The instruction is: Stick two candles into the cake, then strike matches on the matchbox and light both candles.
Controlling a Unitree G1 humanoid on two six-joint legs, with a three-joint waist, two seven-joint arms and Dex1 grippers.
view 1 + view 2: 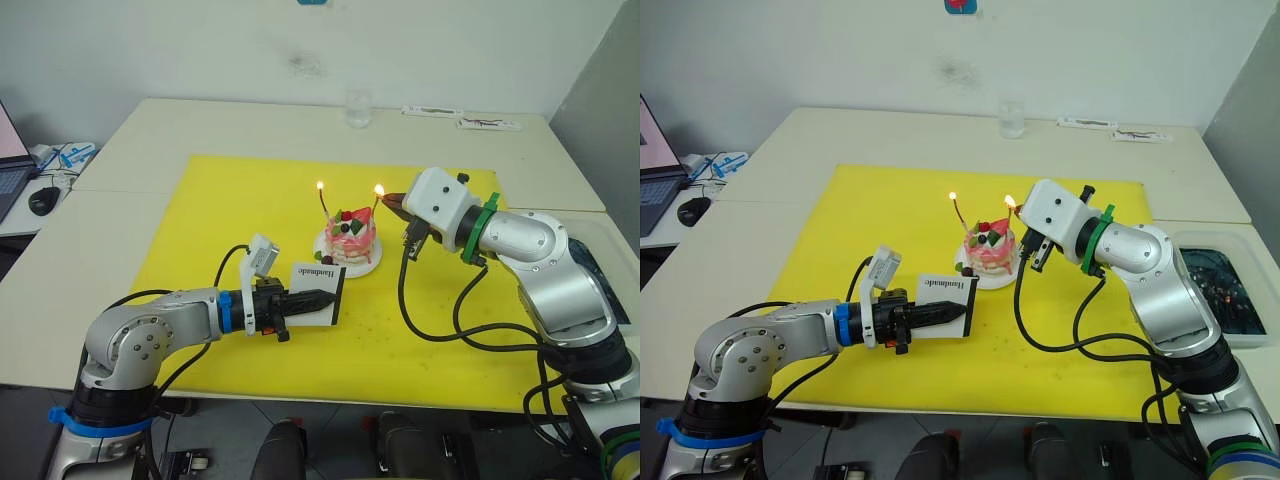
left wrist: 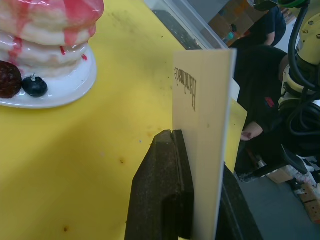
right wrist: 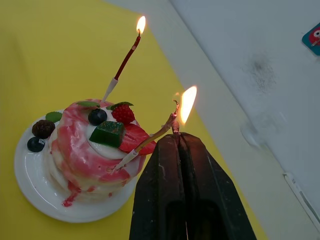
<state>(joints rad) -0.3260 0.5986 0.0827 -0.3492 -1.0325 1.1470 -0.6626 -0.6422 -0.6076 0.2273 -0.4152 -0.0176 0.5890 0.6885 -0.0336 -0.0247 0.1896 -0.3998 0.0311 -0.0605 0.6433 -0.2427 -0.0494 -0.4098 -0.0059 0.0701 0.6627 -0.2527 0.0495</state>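
A: What lay on the worktop (image 1: 120,215), biggest thing first?

B: A yellow mat (image 1: 230,200) covered the middle of the frame. At its centre sat the cake (image 1: 351,238) on a small white plate (image 1: 371,268), with a strawberry slice, a green piece and dark berries on top, and two more dark berries on the plate's rim in the wrist views.

A: And the candles?

B: Both candles (image 3: 125,60) stood in the cake, each with a flame; the second candle (image 3: 150,138) leaned toward the right gripper (image 3: 176,139).

A: Were the jaws clenched there?

B: Yes, pressed together right under that flame, on a thin charred stick that I took for one of the matches (image 3: 175,125), though it was too small to be sure.

A: The left side?

B: Lower centre of the frame, the left gripper (image 2: 195,150) had its jaws grasping the matchbox (image 1: 316,285), held upright above the mat just beside the plate. "Handmade" read in black on its white face.

A: Anything else?

B: A clear glass (image 1: 358,108) stood at the upper centre, and a clear bin (image 1: 1215,275) with dark contents at the right edge. The left wrist view caught a person (image 2: 260,95) in dark clothing beyond the matchbox.
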